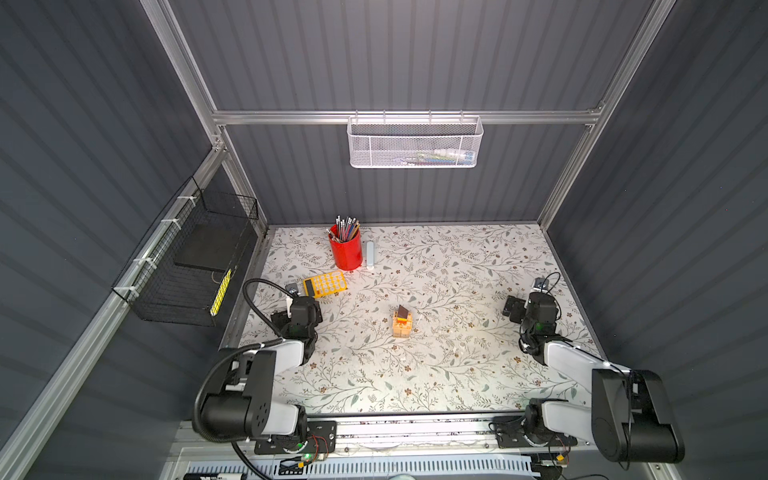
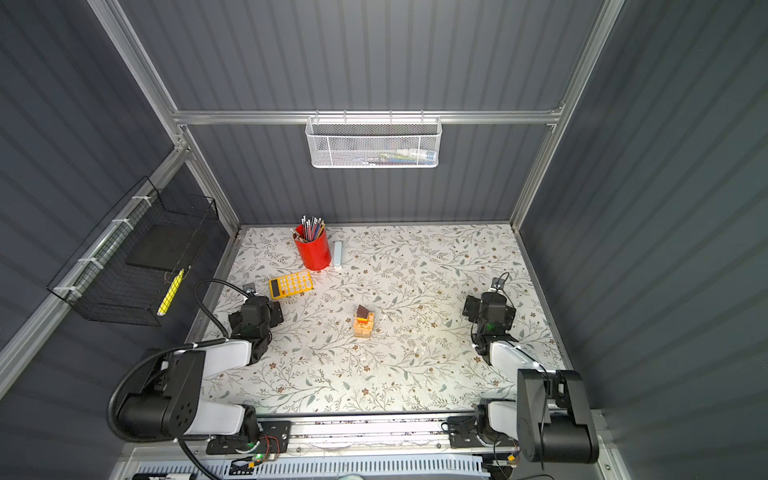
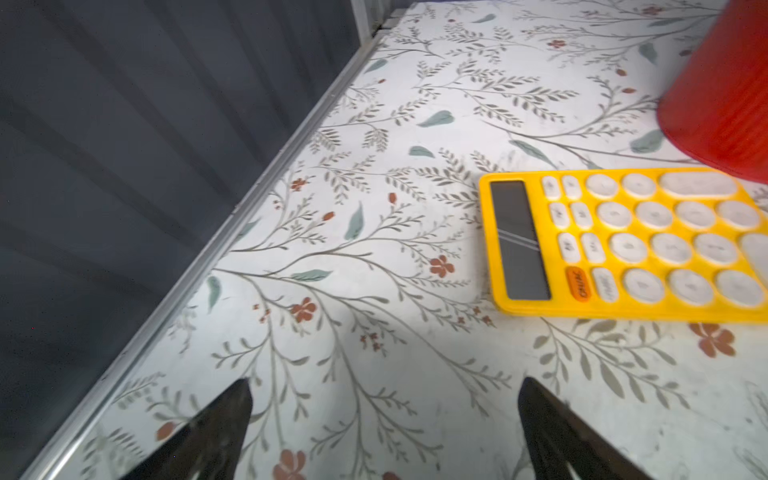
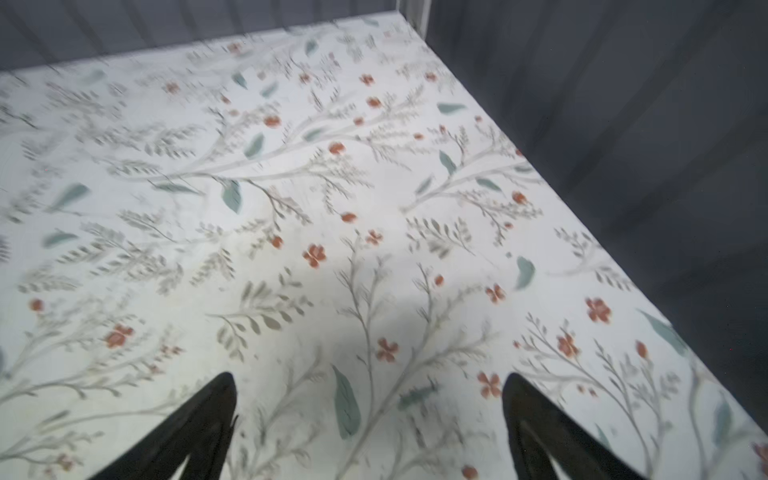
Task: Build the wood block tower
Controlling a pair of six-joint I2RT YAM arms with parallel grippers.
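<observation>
1. Table: floral-printed surface.
2. Wood block tower: stands near the table centre in both top views. Tan blocks below, red and yellow pieces and a dark brown wedge on top. Neither gripper touches it.
3. Left gripper: 9 o'clock from the tower, well apart; jaws spread, nothing between.
4. Right gripper: 3 o'clock, well apart; jaws spread, empty.
5. Yellow calculator: 10 o'clock, lying flat.
6. Red pencil cup: 11 o'clock, upright, holding pencils.
7. White mesh basket: 12 o'clock, on the back-wall rail.
</observation>
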